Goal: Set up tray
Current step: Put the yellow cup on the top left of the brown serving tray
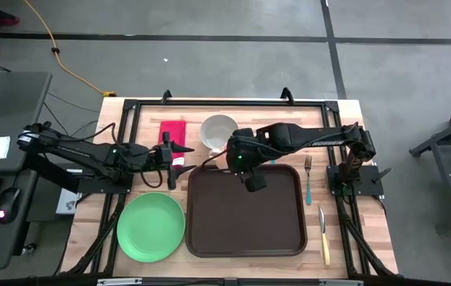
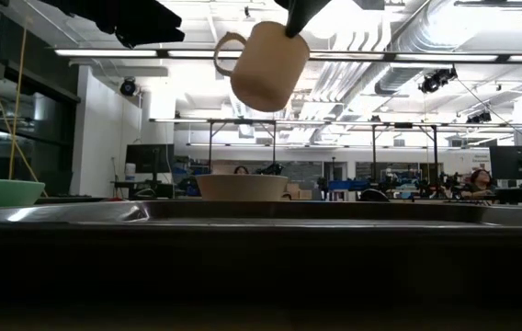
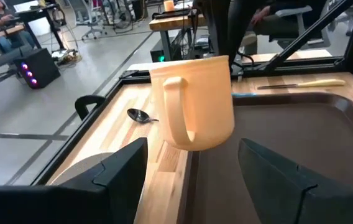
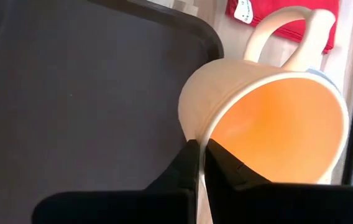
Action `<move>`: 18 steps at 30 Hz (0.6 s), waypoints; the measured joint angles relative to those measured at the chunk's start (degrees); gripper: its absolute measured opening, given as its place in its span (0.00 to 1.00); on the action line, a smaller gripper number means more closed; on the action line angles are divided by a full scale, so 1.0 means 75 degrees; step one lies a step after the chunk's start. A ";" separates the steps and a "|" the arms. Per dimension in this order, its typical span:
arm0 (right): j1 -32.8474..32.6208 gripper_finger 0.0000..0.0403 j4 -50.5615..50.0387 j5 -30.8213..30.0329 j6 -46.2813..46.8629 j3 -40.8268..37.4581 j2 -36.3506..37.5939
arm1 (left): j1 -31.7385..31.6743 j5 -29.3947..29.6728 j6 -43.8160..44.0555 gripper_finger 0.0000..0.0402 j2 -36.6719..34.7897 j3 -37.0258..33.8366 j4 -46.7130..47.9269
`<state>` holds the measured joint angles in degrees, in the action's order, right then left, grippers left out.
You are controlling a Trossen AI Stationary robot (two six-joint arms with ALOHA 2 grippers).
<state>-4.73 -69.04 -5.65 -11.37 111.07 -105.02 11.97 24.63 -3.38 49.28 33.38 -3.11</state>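
Observation:
A cream mug (image 2: pixel 266 64) hangs tilted in the air from my right gripper (image 4: pixel 201 155), which is shut on it. It sits over the far-left corner of the dark brown tray (image 1: pixel 245 230). In the high view my right arm hides the mug. My left gripper (image 3: pixel 192 162) is open. It stays level just left of the tray, and the mug (image 3: pixel 195 102) floats in front of its fingers, untouched. The tray lies flat on the table between the green plate (image 1: pixel 151 226) and the cutlery. My right gripper pinches the mug's rim (image 4: pixel 210 134) on the side away from the handle, one finger inside the mug and one outside. The fingers come from above. The mug is lifted clear and hangs tilted below them, its handle (image 2: pixel 227 46) toward the table's left.
A cream bowl (image 1: pixel 219 131) and a red napkin (image 1: pixel 173 132) sit behind the tray's far-left corner. A spoon (image 3: pixel 140 116) lies near the bowl. A fork (image 1: pixel 308 179) and a knife (image 1: pixel 323 236) lie right of the tray.

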 joint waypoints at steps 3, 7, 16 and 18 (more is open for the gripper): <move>-0.0027 0.00 0.0019 -0.0034 0.0117 0.0000 -0.0001 | 0.0000 0.0011 0.0091 0.70 0.0023 -0.0002 -0.0016; -0.0076 0.00 0.0146 -0.0033 0.0289 0.0000 -0.0017 | -0.0152 -0.0035 0.0203 0.70 0.0023 -0.0002 -0.0032; -0.0238 0.00 0.0228 -0.0025 0.0315 0.0000 -0.0361 | -0.1100 -0.1293 0.0488 0.70 0.0128 -0.0002 -0.0022; -0.0238 0.00 0.0234 -0.0025 0.0316 -0.0003 -0.0372 | -0.1249 -0.1557 0.0493 0.70 0.0165 -0.0002 -0.0059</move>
<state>-6.52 -67.28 -5.84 -9.00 111.04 -107.81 2.60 12.95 0.32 50.52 33.36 -3.55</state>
